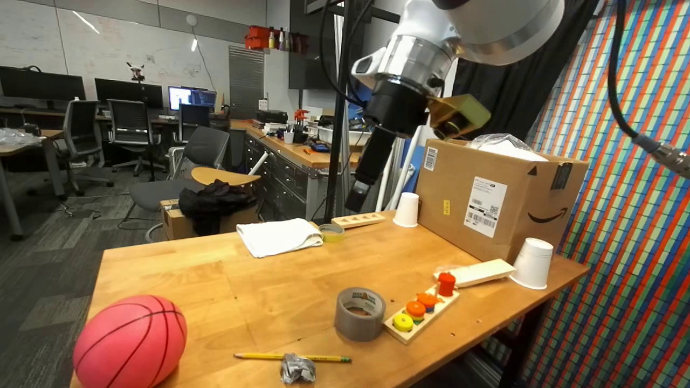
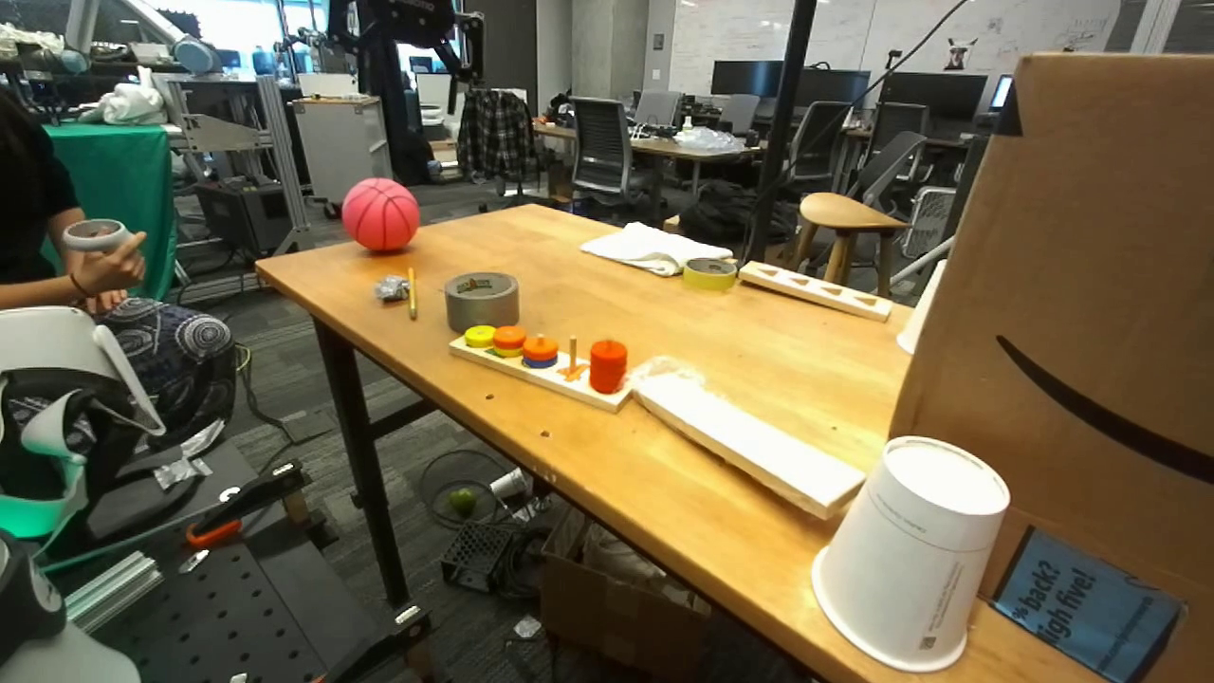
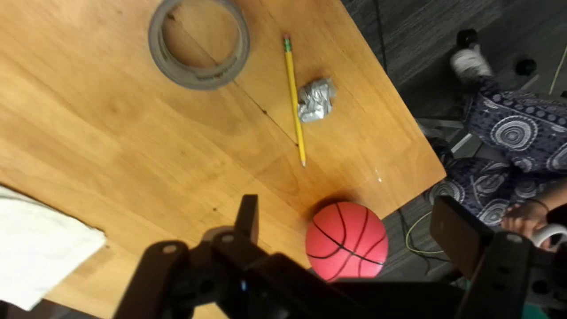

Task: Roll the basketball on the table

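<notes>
The pink-red basketball (image 1: 131, 343) with black lines rests on the wooden table (image 1: 215, 291), near a corner at its edge. It also shows near the far left corner in an exterior view (image 2: 380, 214). In the wrist view the basketball (image 3: 347, 241) appears between the spread fingers, and its lower part is hidden behind the gripper body. My gripper (image 1: 358, 196) hangs high above the table, clear of the ball. In the wrist view the gripper (image 3: 352, 217) is open, with nothing between its fingertips.
A pencil (image 1: 259, 355), a foil lump (image 1: 297, 368) and grey tape (image 1: 360, 314) lie near the ball. A peg toy (image 1: 415, 315), white cloth (image 1: 279, 237), yellow tape (image 1: 331, 233), paper cups (image 1: 532, 263) and a cardboard box (image 1: 463, 199) also stand on the table. A person sits beside it.
</notes>
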